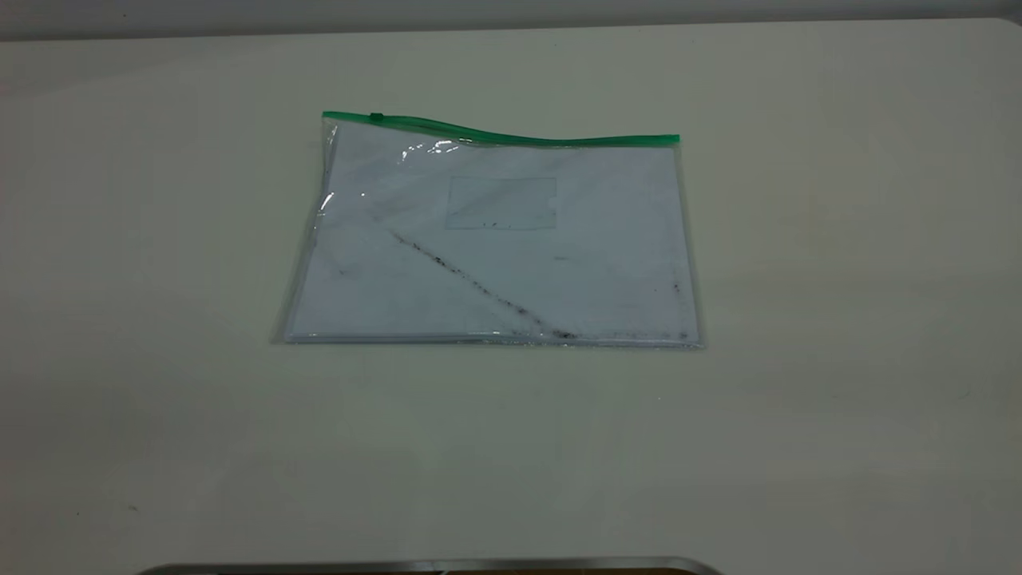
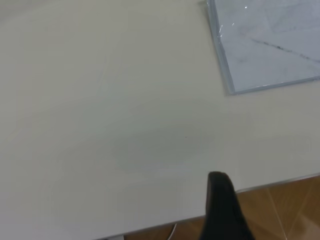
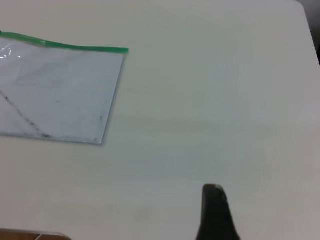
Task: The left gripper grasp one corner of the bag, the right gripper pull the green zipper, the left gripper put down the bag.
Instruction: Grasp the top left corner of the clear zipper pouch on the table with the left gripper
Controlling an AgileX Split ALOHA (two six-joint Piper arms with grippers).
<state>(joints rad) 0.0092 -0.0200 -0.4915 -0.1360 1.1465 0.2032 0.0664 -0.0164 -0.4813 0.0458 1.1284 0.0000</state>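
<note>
The bag (image 1: pixel 495 239), a clear pouch with white paper and a dark diagonal streak, lies flat on the white table. The green zipper (image 1: pixel 511 136) runs along its far edge, with the slider tab (image 1: pixel 376 118) near the left end. Neither gripper shows in the exterior view. In the left wrist view the left gripper (image 2: pixel 220 200) is a black tip above the table's edge, well away from the bag's near left corner (image 2: pixel 270 45). In the right wrist view the right gripper (image 3: pixel 214 210) hangs over bare table, well away from the bag (image 3: pixel 60 90) and the zipper's right end (image 3: pixel 75 47).
The white table (image 1: pixel 798 399) surrounds the bag on all sides. A curved metal rim (image 1: pixel 431 565) shows at the bottom of the exterior view. The table's edge (image 2: pixel 280 181) and a wooden floor (image 2: pixel 295 210) show beside the left gripper.
</note>
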